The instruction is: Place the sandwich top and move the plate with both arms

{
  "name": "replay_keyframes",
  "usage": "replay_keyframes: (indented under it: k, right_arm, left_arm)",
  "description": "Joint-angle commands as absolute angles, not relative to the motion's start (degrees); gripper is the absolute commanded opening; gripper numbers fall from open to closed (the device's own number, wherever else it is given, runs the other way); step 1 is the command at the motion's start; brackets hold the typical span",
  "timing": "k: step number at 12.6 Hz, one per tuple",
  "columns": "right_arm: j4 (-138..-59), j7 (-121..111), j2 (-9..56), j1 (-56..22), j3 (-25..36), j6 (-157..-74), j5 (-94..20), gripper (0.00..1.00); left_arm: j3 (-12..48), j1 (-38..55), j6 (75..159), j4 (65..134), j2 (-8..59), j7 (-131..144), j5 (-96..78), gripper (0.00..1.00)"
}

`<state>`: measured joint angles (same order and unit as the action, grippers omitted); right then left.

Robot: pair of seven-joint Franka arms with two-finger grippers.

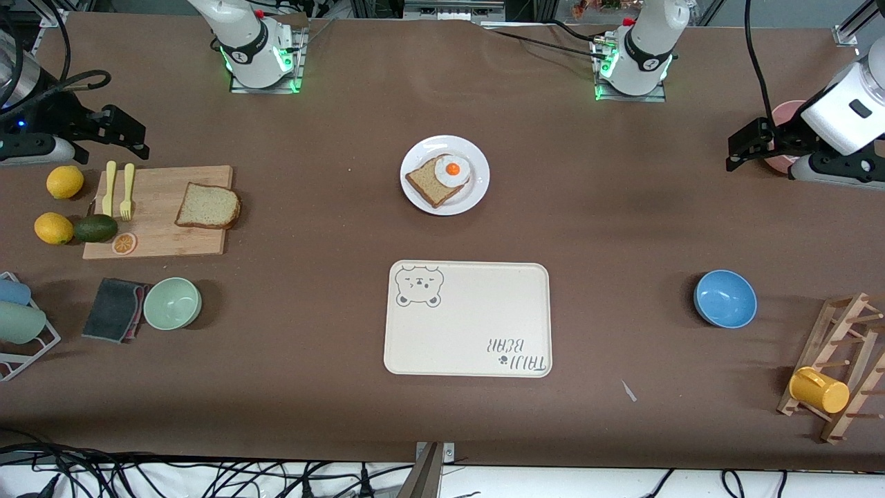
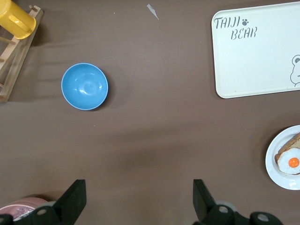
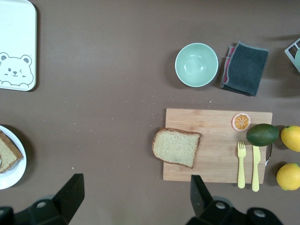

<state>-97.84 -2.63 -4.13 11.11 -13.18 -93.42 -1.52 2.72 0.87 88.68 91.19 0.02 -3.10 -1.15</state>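
So at this point nothing had been touched yet, going by how things lay. The sandwich top (image 1: 208, 206), a light tan slice of brown bread with a darker crust, was lying flat on the pale bamboo cutting board (image 1: 162, 236) toward the right arm's end of the table, on the board's edge closest to the table's middle. The small round white plate (image 1: 477, 197) sat mid-table between the two arm bases, carrying the darker slice of bread (image 1: 429, 183) with a fried egg (image 1: 452, 170) on it. The cream rectangular bear-printed tray (image 1: 470, 319) lay nearer the front camera than the plate.

The right gripper (image 1: 128, 138) hung over its own end of the table, near the board's far corner and the yellow plastic fork and knife (image 1: 118, 188), jaws spread wide and holding nothing. In its wrist view the black fingers (image 3: 70, 193) were well apart with the slice showing between them, farther off. The left gripper (image 1: 750, 145) waited over the left arm's end by a pink dish (image 1: 785, 114), also wide open and empty.

Key bit: the slice was way closer to the right arm, so I'd bet that arm takes it. The slice's longer side ran roughly along the table's length, rounded crust end pointing toward the plate, so the jaws would probably pinch across the shorter width.
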Motion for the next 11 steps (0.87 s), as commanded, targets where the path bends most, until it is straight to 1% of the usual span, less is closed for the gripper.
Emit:
replay_keyframes:
  k: [1,6,11]
  right_arm:
    - [-96.33,-2.81,-3.43,9.85,-12.13,-92.81,-1.76,1.0]
    - [-96.33,-2.81,-2.64,9.14,-12.13,-94.13,-1.5,1.0]
    - [-96.33,-2.73,-3.08,9.14,-12.22,-92.99,-1.15,1.0]
  left_arm:
    - [2.64,0.97,87.36,89.21,0.97,-4.13,-1.41,1.0]
    - [2.64,0.88,87.36,89.21,0.97,-4.13,-1.41,1.0]
    - [2.64,0.88,87.36,89.21,0.97,-4.13,-1.41,1.0]
